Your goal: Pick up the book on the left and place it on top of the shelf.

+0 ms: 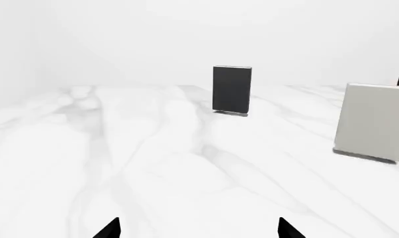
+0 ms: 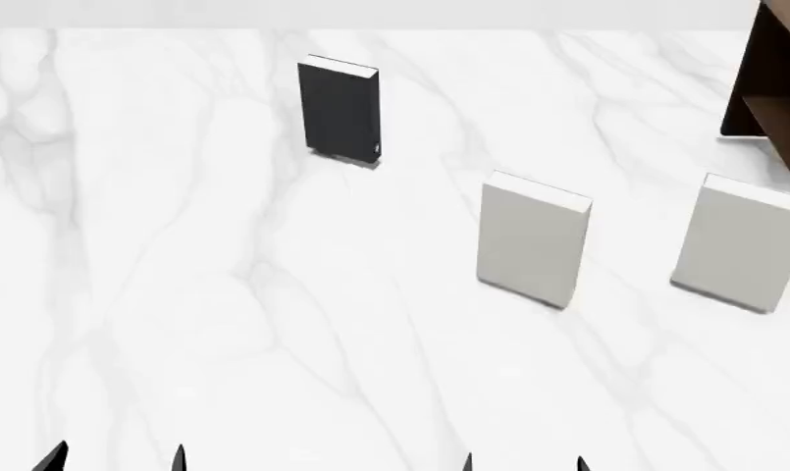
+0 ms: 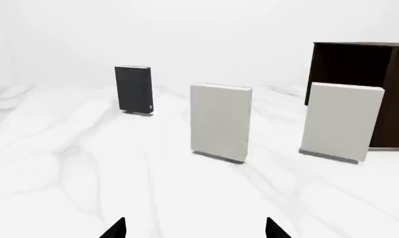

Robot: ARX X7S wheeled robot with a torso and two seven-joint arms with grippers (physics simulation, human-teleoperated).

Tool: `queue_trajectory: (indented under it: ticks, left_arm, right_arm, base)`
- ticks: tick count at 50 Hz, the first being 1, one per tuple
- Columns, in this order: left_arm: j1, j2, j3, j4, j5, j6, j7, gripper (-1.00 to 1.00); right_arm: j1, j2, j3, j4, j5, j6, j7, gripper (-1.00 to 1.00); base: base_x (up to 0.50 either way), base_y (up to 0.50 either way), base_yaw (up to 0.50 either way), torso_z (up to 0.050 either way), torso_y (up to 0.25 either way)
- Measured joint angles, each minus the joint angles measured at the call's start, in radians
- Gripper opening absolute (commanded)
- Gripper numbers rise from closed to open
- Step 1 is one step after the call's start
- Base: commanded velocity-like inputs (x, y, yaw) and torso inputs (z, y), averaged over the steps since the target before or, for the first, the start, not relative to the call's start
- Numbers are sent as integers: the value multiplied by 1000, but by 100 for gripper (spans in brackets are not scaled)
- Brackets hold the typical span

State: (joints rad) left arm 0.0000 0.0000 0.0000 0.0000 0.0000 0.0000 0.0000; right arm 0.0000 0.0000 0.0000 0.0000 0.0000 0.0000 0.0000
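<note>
1. The thin black hardcover book (image 2: 339, 106) stands upright on the white marbled surface (image 2: 172, 294), far left of the row, so its faces are free to pinch.
2. Two pale grey books (image 2: 535, 238) stand nearer the dark brown wooden shelf (image 2: 774, 78).
3. The left gripper (image 2: 115, 459) and the right gripper (image 2: 522, 463) hang spread and empty, well short of everything.

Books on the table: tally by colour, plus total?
Black book: 1, standing upright, farthest to the left.
Light grey books: 2, one in the middle, one on the right near the shelf, both upright.
Total: 3 books.
</note>
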Motion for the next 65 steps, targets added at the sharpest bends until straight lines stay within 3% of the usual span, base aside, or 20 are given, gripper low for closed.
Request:
queue_trajectory:
  ticks: [36, 47, 56, 65]
  left_arm:
    - [4, -67, 81, 22, -29, 16, -91, 100]
    - [5, -84, 97, 21, -39, 24, -108, 100]
    - [5, -92, 113, 23, -46, 25, -122, 100]
    - [-18, -107, 109, 83, -77, -80, -139, 100]
  right_arm:
    - [11, 64, -87, 43, 32, -39, 101, 100]
    - [13, 76, -101, 34, 56, -25, 114, 100]
    - [12, 88, -109, 32, 63, -31, 132, 100]
    - [31, 105, -114, -63, 91, 84, 149, 100]
  base:
    - [0, 0, 0, 0, 0]
    - [0, -450, 0, 0, 0]
    - [0, 0, 0, 0, 0]
    - [0, 0, 0, 0, 0]
